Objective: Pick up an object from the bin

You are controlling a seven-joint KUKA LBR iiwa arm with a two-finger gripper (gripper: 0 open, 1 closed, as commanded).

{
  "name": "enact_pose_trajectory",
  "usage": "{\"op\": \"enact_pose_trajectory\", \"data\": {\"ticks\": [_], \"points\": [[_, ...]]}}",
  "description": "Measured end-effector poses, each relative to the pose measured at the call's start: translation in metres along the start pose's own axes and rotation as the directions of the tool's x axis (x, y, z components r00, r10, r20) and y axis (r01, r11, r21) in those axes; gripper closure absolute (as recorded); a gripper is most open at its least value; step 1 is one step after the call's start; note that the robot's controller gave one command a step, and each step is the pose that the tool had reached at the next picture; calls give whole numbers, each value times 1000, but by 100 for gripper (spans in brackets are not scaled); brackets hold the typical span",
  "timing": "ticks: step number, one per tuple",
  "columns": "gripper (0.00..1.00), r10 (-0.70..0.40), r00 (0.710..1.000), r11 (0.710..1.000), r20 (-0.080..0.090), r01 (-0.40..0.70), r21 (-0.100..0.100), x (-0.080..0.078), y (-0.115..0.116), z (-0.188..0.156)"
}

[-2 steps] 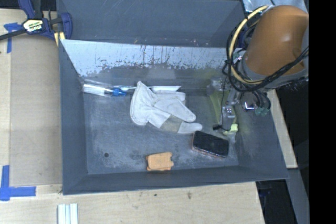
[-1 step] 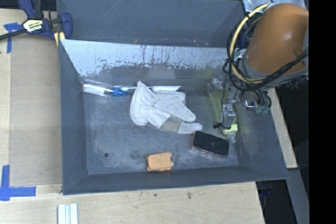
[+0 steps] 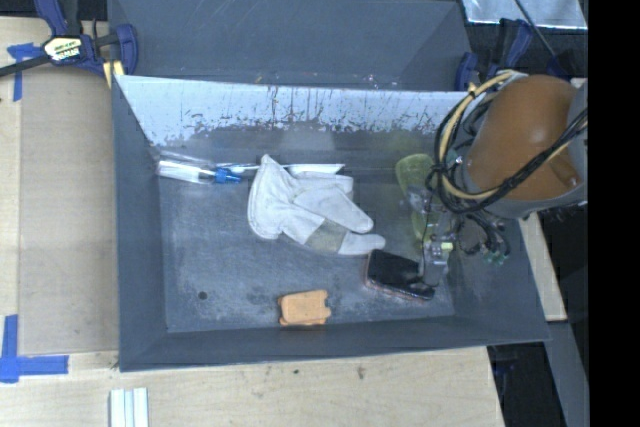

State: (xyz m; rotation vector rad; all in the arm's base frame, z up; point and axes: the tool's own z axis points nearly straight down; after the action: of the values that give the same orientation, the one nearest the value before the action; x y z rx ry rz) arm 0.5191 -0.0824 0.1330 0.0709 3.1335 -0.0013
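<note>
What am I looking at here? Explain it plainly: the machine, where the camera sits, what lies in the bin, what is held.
One camera looks down on a grey metal bin from above, a little to one side. The robot arm, under an orange cover with cables, reaches in from the right. Its gripper is low over a flat black thing at the near right. Whether it holds anything cannot be told. Also in the bin are a white glove in the middle, a clear tube with a blue part at the back left, a tan block in front and a pale green thing beside the arm.
</note>
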Motion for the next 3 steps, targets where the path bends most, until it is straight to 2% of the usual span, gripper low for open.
{"op": "enact_pose_trajectory", "data": {"ticks": [1,2,3], "points": [[0,2,1000,1000,-14,-2,-1,15,-11,62],[0,148,989,989,-5,-148,0,18,-11,17],[0,3,1000,1000,-12,-3,-1,15,-11,59]]}}
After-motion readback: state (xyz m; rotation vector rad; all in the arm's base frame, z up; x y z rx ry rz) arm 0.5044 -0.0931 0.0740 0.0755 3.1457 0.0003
